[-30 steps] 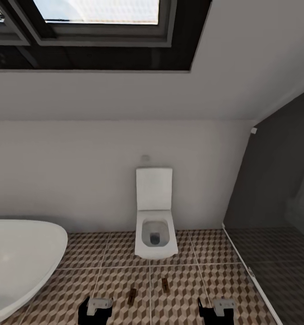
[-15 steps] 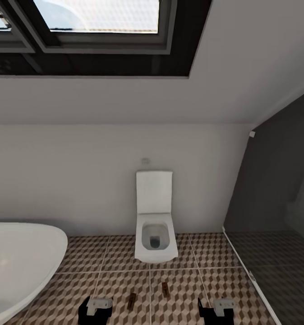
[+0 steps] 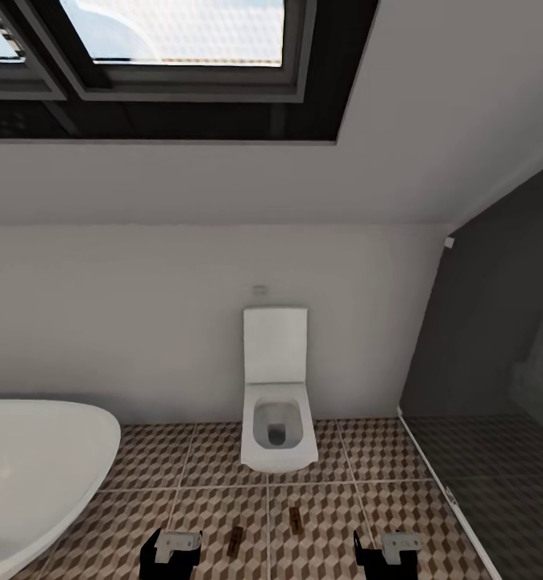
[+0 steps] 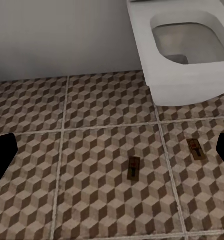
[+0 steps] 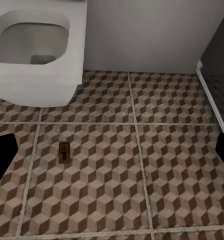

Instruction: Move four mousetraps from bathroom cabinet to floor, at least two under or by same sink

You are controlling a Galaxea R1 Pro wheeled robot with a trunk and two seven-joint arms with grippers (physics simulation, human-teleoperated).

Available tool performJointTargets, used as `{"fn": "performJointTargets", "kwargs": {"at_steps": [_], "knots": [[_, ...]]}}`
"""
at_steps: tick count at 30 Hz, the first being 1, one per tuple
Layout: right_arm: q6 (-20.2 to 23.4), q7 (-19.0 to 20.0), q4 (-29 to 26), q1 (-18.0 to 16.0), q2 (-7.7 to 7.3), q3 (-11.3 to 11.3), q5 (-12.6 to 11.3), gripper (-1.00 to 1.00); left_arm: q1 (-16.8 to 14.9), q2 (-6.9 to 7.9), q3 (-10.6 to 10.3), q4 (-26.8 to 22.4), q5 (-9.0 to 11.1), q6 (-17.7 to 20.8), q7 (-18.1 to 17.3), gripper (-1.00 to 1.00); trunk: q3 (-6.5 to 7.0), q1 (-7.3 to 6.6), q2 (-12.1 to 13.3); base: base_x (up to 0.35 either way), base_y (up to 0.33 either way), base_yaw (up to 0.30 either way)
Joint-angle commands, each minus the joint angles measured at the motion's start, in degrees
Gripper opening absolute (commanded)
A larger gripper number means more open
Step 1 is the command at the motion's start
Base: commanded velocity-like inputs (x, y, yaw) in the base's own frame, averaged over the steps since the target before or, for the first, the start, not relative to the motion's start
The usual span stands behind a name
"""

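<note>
Two mousetraps lie flat on the bathroom floor (image 3: pixel 207 467) in front of the toilet. One mousetrap (image 3: pixel 235 540) (image 4: pixel 133 167) is nearer me, the other (image 3: pixel 296 519) (image 4: pixel 195 149) (image 5: pixel 64 152) sits a little farther right. My left gripper (image 3: pixel 172 549) (image 4: pixel 112 155) hangs open and empty above the tiles, left of the traps. My right gripper (image 3: pixel 391 551) (image 5: pixel 112 152) is open and empty too, to their right. The cabinet and the sink are out of view.
A white wall-hung toilet (image 3: pixel 276 411) stands at the back wall straight ahead. A rounded white bathtub (image 3: pixel 30 467) is at the left. A dark glass shower enclosure (image 3: pixel 497 387) with a pale threshold (image 3: pixel 433 467) closes the right side. A window is overhead.
The whole head picture has slid slightly downward, so the camera has tilted up a little. The traps, toilet and both grippers have kept their places.
</note>
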Motion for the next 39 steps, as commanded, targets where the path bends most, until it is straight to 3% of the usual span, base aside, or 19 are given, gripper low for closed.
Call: {"fn": "performJointTargets", "kwargs": {"at_steps": [1, 39], "knots": [[-0.1, -0.5, 0.1, 0.0, 0.01, 0.5, 0.0, 1.0, -0.1, -0.05, -0.5, 0.2, 0.4, -0.3, 0.2, 1.0, -0.07, 0.03, -0.1, 0.0, 0.0, 0.0], [0.1, -0.6, 0.1, 0.0, 0.01, 0.5, 0.2, 1.0, -0.1, -0.1, -0.5, 0.2, 0.4, -0.3, 0.2, 1.0, -0.05, 0.03, -0.1, 0.0, 0.0, 0.0]]}}
